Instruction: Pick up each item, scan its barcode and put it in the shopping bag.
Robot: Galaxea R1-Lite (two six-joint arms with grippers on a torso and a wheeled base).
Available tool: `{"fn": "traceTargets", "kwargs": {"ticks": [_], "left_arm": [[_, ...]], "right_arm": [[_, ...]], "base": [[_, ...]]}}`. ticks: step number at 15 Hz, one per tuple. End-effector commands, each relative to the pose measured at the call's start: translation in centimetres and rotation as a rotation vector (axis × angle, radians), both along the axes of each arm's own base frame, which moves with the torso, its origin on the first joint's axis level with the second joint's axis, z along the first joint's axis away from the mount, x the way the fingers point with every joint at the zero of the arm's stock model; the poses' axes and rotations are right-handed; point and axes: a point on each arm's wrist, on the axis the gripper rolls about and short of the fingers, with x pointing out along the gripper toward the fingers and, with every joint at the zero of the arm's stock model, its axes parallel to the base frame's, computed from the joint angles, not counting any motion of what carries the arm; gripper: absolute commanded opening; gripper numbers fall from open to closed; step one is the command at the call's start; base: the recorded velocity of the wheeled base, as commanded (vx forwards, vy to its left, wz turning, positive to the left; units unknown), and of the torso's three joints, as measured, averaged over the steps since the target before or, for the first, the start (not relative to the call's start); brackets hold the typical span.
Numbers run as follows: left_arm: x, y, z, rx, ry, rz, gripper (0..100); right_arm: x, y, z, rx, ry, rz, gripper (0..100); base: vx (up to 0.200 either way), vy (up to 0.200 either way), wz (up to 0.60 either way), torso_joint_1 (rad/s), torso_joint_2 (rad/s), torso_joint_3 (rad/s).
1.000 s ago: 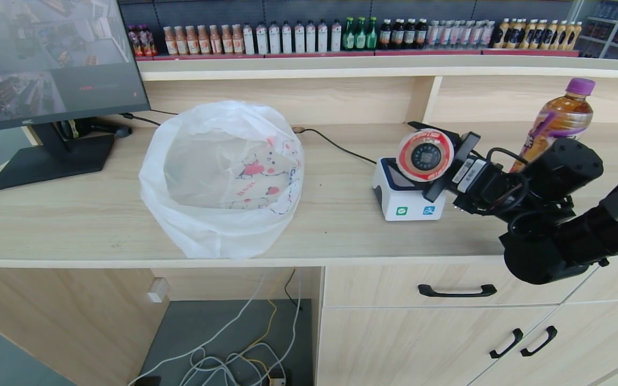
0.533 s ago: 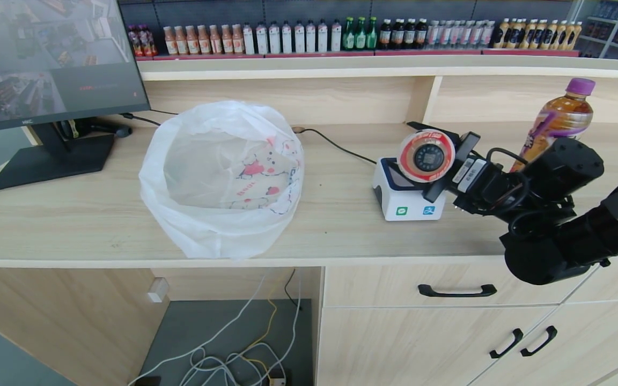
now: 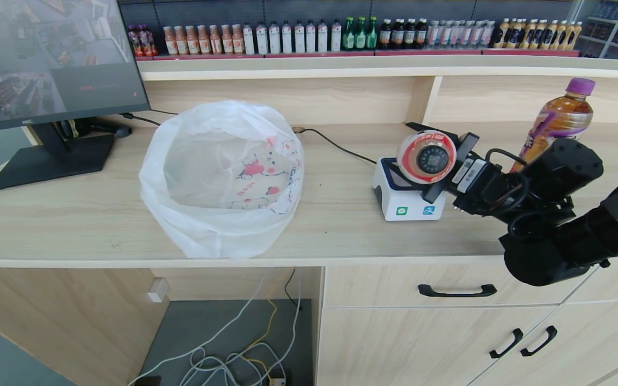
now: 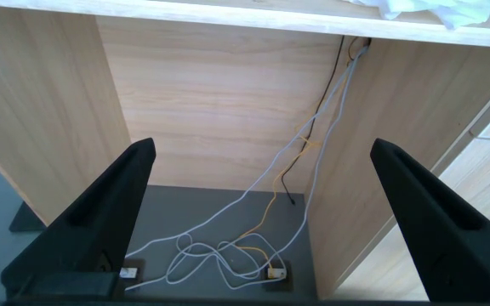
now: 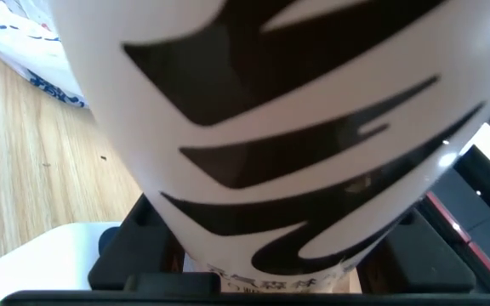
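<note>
Now a cup [image 3: 426, 156] is gripped by the right claw [image 3: 439, 163] over the scanner [image 3: 403, 206]; scanning seems under way. Next, a carry to the bag [image 3: 207, 228] is needed.

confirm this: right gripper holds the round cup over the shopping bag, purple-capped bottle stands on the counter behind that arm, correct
Not quite. In the head view the right gripper holds the round cup over the white scanner, not the shopping bag, which sits apart toward the robot's left. The purple-capped bottle does stand on the counter behind that arm.
</note>
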Motion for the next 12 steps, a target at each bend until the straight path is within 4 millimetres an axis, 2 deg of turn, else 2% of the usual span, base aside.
{"fn": "traceTargets", "kwargs": {"ticks": [1,8,12], "left_arm": [[0.00,0.00,0.00,0.000,0.000,0.000,100],[0.00,0.00,0.02,0.000,-0.002,0.000,100],[0.00,0.00,0.00,0.000,0.000,0.001,100]], "right_arm": [[-0.10,0.03,0.11,0.002,-0.002,-0.001,0],[-0.33,0.55,0.35,0.039,0.020,-0.017,0],[-0.15,0.97,0.26,0.117,0.088,-0.052,0]], "base": [[0.000,0.000,0.00,0.000,0.00,0.000],[0.000,0.000,0.00,0.000,0.00,0.000],[0.000,0.000,0.00,0.000,0.00,0.000]]}}
